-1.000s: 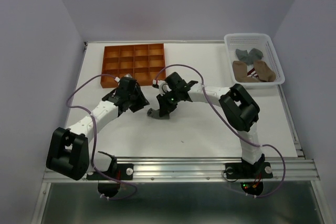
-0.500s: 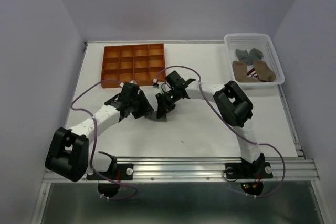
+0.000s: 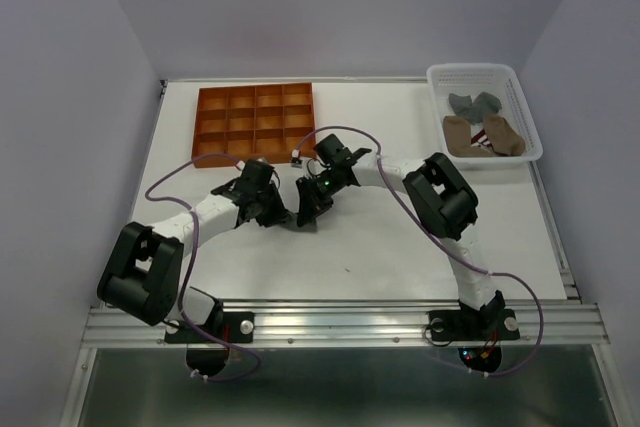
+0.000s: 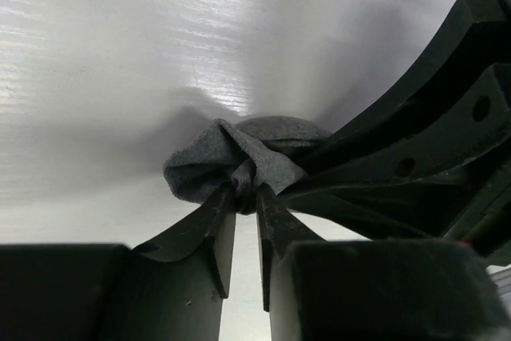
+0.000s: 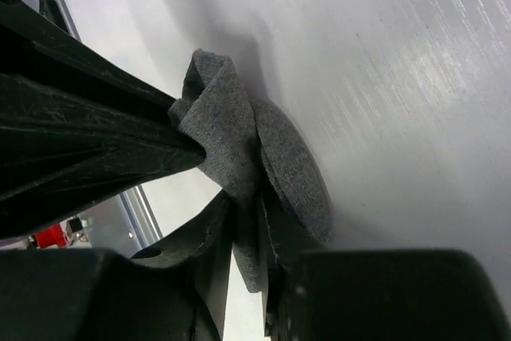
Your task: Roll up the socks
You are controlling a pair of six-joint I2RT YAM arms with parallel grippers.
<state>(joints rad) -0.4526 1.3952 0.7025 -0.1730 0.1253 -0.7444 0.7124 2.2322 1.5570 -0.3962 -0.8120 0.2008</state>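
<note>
1. In the top view both arms reach to the centre of the frame over the white table (image 3: 370, 247). The left gripper (image 3: 277, 209) and the right gripper (image 3: 306, 209) meet tip to tip there, just below the orange tray (image 3: 254, 90).
2. From above, the two black grippers hide almost all of what lies between them.
3. In the left wrist view, the left gripper (image 4: 245, 193) has its fingers nearly pressed together. They pinch a fold of the grey sock (image 4: 211, 164), which sits bunched on the table at mid-frame.
4. In that same view, the right gripper's fingers (image 4: 399, 157) come in from the right edge and reach the same bundle.
5. In the right wrist view, the right gripper (image 5: 247, 205) has its fingers drawn close, clamping the lower edge of the grey sock (image 5: 291, 169).
6. The left gripper's fingers (image 5: 88, 129) enter from the left of that frame and grip the sock's folded upper end.
7. At the upper right of the top view, a white basket (image 3: 480, 69) holds grey socks (image 3: 474, 103) and tan socks (image 3: 506, 135). A red-white striped part shows between the tan ones.
</note>
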